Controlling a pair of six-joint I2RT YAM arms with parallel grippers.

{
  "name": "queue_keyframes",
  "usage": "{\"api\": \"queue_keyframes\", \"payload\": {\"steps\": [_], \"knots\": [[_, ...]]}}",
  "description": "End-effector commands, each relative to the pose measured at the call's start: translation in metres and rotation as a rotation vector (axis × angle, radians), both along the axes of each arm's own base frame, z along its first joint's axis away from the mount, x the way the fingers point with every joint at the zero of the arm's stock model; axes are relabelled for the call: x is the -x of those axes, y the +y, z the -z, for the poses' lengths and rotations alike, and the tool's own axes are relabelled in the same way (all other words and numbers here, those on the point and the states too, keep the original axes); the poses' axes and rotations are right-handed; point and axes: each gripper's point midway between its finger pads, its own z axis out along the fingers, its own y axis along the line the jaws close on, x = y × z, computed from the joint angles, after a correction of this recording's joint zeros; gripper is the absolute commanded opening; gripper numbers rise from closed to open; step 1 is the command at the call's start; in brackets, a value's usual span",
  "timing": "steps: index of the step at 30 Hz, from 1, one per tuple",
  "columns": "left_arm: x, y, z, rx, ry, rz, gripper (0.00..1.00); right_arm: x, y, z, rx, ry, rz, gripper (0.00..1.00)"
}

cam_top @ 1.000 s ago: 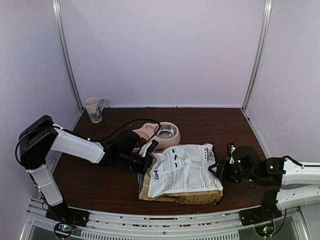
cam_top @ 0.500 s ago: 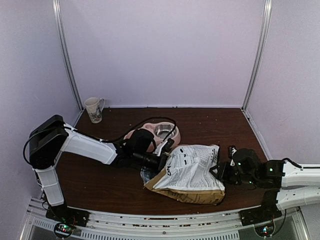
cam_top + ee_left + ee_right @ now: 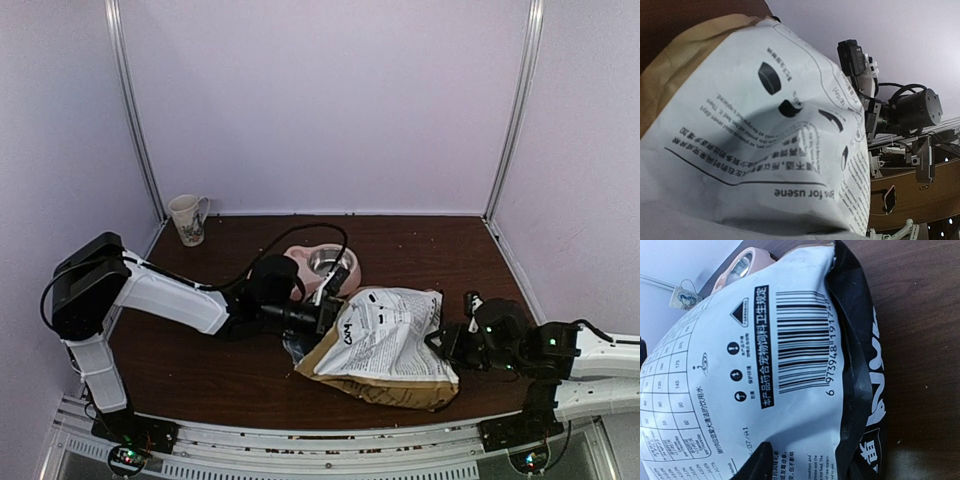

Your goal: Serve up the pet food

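Note:
The tan paper bag (image 3: 385, 345) with a white printed label lies tilted on the brown table, its left end raised. My left gripper (image 3: 333, 303) is shut on that raised left end. The label (image 3: 765, 130) fills the left wrist view and hides the jaws. My right gripper (image 3: 447, 347) is half open at the bag's right end, with one dark finger (image 3: 756, 465) lying on the label near the barcode (image 3: 805, 345). The pink double bowl (image 3: 322, 264) with a metal insert stands just behind the left gripper. No kibble shows in any view.
A white patterned mug (image 3: 187, 218) stands at the back left corner. Lilac walls with metal posts (image 3: 135, 120) close in the table on three sides. The left arm's black cable (image 3: 300, 240) loops over the bowl. The right arm (image 3: 900, 107) shows beyond the bag in the left wrist view.
My left gripper has moved right and lifted the bag's left end. The bag has bunched up, tilted and shifted right. The right gripper has slid a little right with it.

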Motion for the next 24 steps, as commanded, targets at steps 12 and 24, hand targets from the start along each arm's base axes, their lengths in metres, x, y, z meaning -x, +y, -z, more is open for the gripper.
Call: {"api": "queue_keyframes", "payload": {"steps": [12, 24], "knots": [[0.022, 0.032, -0.108, 0.229, -0.103, -0.036, 0.00, -0.009, 0.001, -0.129, 0.036, -0.216, -0.057, 0.74], [0.023, 0.048, -0.116, 0.215, -0.142, -0.079, 0.00, 0.020, 0.151, -0.185, 0.056, -0.298, -0.430, 0.75]]}}
